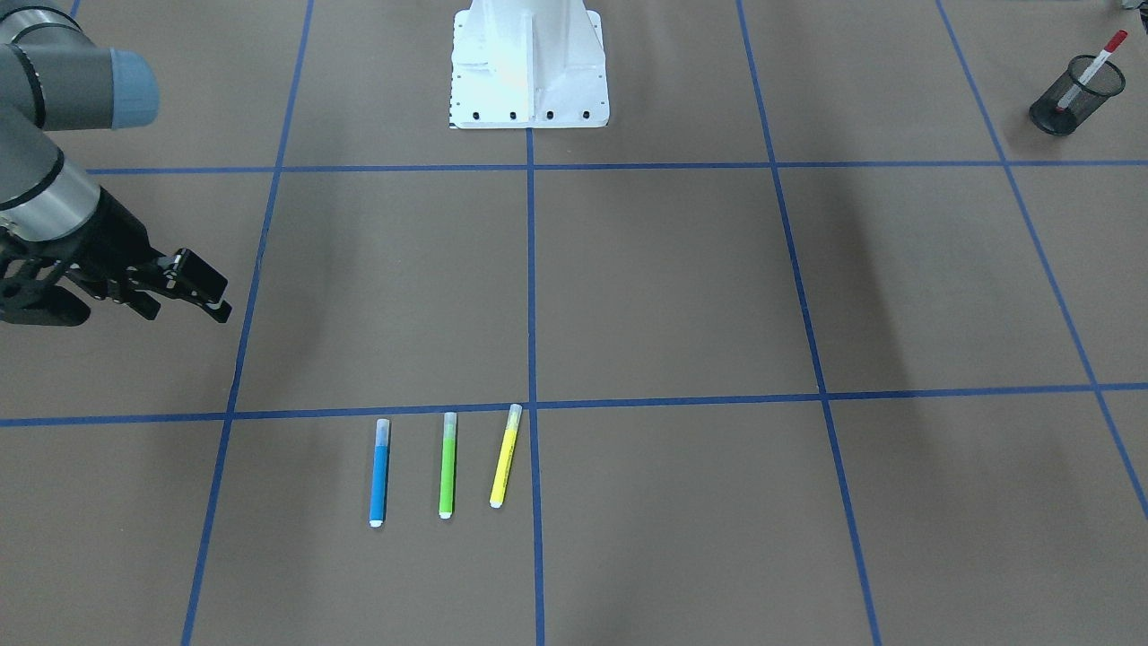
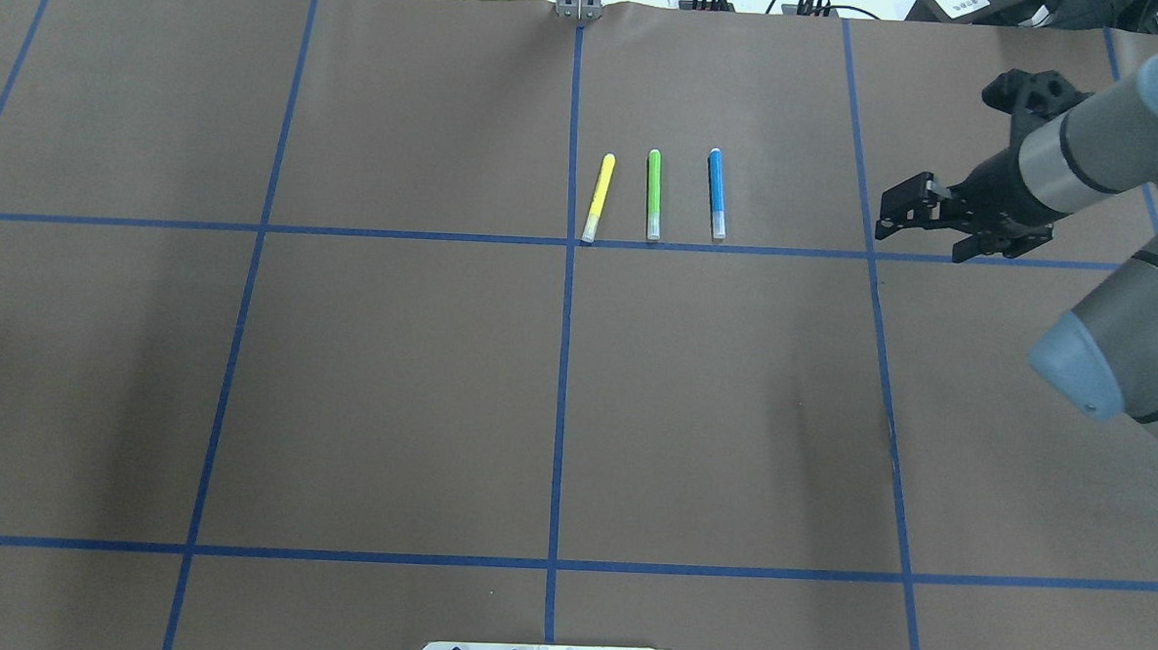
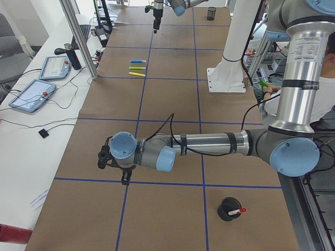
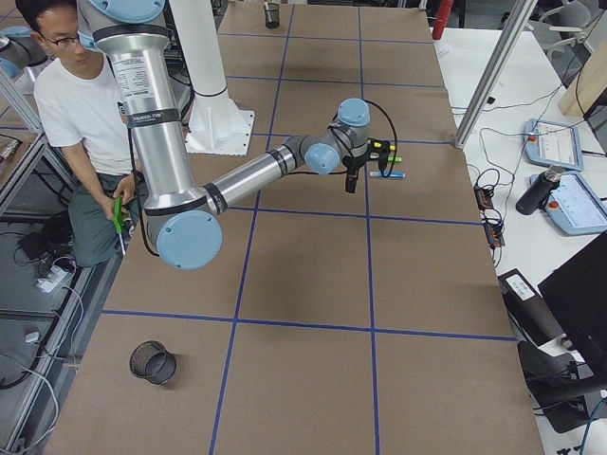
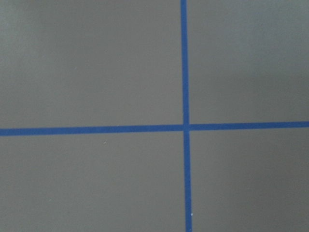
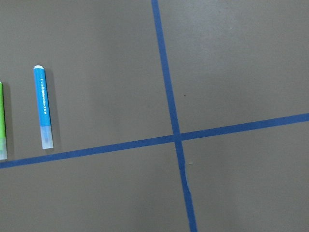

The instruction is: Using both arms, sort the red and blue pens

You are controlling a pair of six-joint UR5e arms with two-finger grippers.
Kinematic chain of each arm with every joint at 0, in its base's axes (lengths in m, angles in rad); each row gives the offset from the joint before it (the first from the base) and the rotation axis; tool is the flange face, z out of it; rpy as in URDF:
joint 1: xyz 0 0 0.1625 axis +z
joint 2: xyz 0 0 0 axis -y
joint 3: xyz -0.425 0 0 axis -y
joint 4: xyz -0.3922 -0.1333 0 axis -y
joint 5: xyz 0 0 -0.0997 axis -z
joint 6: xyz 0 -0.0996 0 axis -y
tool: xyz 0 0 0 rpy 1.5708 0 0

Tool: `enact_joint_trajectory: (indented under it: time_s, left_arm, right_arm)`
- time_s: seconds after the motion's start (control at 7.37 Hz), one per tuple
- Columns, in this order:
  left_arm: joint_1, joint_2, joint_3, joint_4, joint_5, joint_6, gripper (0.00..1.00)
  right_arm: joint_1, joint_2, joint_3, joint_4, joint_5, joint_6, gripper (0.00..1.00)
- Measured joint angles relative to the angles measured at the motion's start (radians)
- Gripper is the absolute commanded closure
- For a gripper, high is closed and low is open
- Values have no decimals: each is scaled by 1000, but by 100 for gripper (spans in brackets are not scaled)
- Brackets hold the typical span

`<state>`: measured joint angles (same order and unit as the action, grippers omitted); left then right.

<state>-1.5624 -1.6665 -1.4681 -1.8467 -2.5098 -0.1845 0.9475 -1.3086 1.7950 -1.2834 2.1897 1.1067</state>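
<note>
**Blue on the tabletop, red in a cup**

The blue highlighter (image 1: 379,473) flat on the brown tabletop (image 1: 682,287), clear cap toward the robot and just short of a blue tape line (image 1: 682,400), white end away. Parallel beside it, apart and not touching: the green highlighter (image 1: 447,465), then the yellow highlighter (image 1: 505,455), slightly tilted, cap nearly at a crossing of the tape lines. Bare surface on the blue one's outer side, all the way to the right gripper (image 1: 208,292). Hovering there above the tabletop, well apart from the pens, fingers spread with nothing between them. The red marker (image 1: 1090,70) far off, leaning cap-up in a black mesh cup (image 1: 1076,99) near the tabletop's corner on the robot's left. The left gripper (image 3: 124,178) high over a tape crossing, not far from that cup, wide bare tabletop around it. Seen only from the side, so impossible to say whether spread or closed. The white pedestal (image 1: 529,72) at the robot's edge, well apart from pens and cup.
</note>
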Motion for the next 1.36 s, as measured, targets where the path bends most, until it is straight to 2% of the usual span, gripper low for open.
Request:
enact_joint_trajectory:
  time_s: [0.14,0.41,0.68,0.95,1.36]
  left_arm:
    - [25,-3,-51,2,0,-66,0]
    - [49,4,-120,4,-1,-126,0]
    - [55,6,-138,4,-2,-137,0]
    - [56,8,-150,4,-3,-139,0]
    - [56,12,-172,4,-4,-159,0]
  right_arm:
    - [-35,54,-48,-7,-16,9,2]
    - [-95,159,-160,-20,-53,8,11]
    - [-113,272,-301,-29,-80,-49,13]
    - [-117,374,-442,-29,-107,-140,21]
    - [-134,478,-588,-27,-112,-183,36]
